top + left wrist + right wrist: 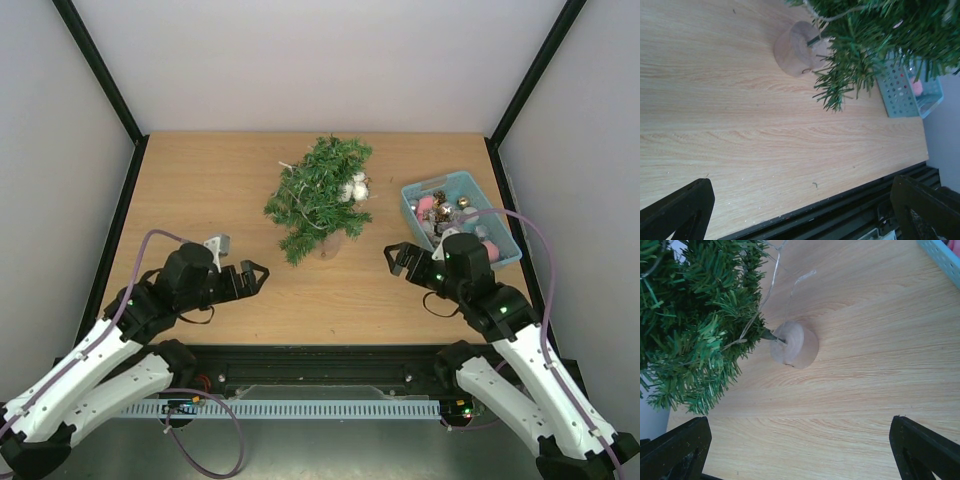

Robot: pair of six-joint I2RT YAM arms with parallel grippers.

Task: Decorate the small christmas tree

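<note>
Pale wood-grain table [200,190], white walls [320,60], black corner posts [100,70], small christmas tree [322,195]

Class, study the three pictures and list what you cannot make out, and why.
Top view: the ornaments in the basket are too small to name; the right arm covers its near part.
Top view: white bits on the tree, too small to identify.
Left wrist view: branches hide part of the basket; the upper edge cuts off much of the tree.
Right wrist view: only the basket's corner shows, top right.

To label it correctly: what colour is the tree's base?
The base is pale brown; clearest in the right wrist view.
</note>
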